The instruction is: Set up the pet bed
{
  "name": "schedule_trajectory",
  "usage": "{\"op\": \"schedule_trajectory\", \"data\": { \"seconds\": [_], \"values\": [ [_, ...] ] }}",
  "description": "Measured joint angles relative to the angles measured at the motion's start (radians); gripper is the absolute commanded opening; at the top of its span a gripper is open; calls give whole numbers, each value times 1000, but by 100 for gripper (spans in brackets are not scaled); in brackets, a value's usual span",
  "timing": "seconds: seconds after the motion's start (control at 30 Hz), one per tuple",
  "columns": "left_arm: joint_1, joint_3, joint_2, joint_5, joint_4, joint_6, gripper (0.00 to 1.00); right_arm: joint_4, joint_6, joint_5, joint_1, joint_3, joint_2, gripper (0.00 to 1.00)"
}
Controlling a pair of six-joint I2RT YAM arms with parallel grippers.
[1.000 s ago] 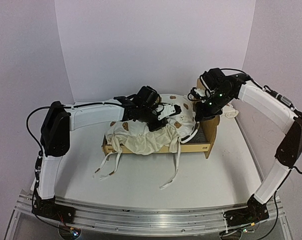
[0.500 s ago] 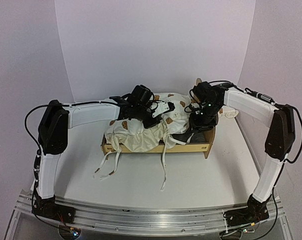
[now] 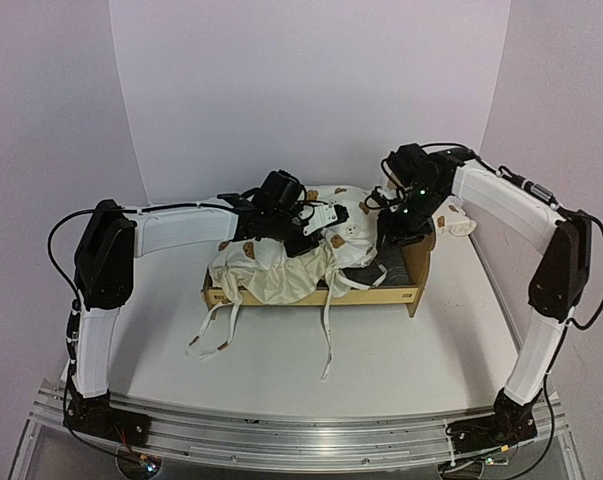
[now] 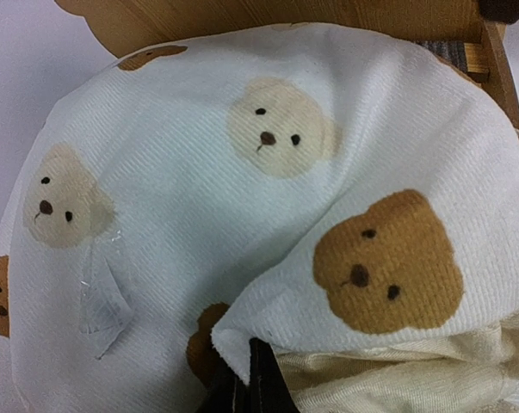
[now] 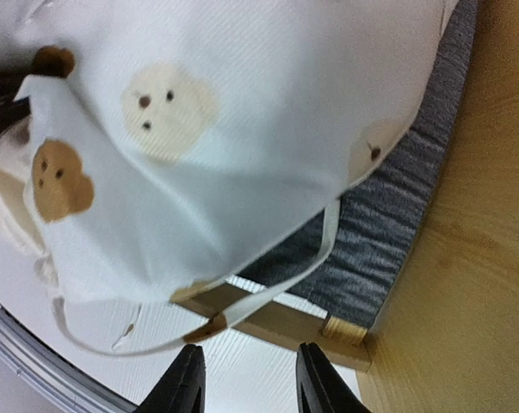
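The pet bed's plywood frame (image 3: 381, 296) stands mid-table with its headboard (image 3: 422, 268) on the right. Its dark grey base (image 3: 373, 272) shows bare at the right end, and also in the right wrist view (image 5: 397, 224). The cream bear-print cushion (image 3: 276, 272) lies crumpled over the frame's left and middle. My left gripper (image 3: 319, 226) is shut on a fold of the cushion's edge (image 4: 268, 331); its fingertips (image 4: 261, 387) pinch the cloth. My right gripper (image 3: 391, 238) hangs open and empty over the grey base near the headboard, and its own view (image 5: 249, 383) shows it above the frame's rail.
The cushion's ties (image 3: 326, 340) trail over the frame's front rail onto the white table (image 3: 431, 350); more ties (image 3: 209, 332) lie at the left. A small white thing (image 3: 459, 224) lies behind the headboard. Purple walls close in the back and sides.
The cushion's right end has dropped and slid left, baring the grey base. My right gripper has come down toward the headboard end. A hanging tie has shifted left.
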Motion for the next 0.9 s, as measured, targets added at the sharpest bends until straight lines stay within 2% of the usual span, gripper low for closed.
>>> {"op": "schedule_trajectory", "data": {
  "seconds": [0.2,0.37,0.47,0.57,0.7,0.77,0.9],
  "values": [
    [0,0,-1,-4,0,-1,0,-20,102,56,-1,59,162,41],
    [0,-5,-3,-5,0,-3,0,-13,168,113,-1,22,191,40],
    [0,-5,-3,-5,0,-5,0,4,191,122,-1,-2,193,24],
    [0,-7,-6,-5,0,-5,0,16,211,121,-1,-16,207,18],
    [0,-13,-12,-5,0,-5,0,28,225,119,-1,-33,228,3],
    [0,-17,-13,-5,0,-5,0,30,222,112,-1,-42,230,0],
    [0,-19,-13,-5,0,-5,0,22,209,72,-5,-55,230,0]
  ]
}}
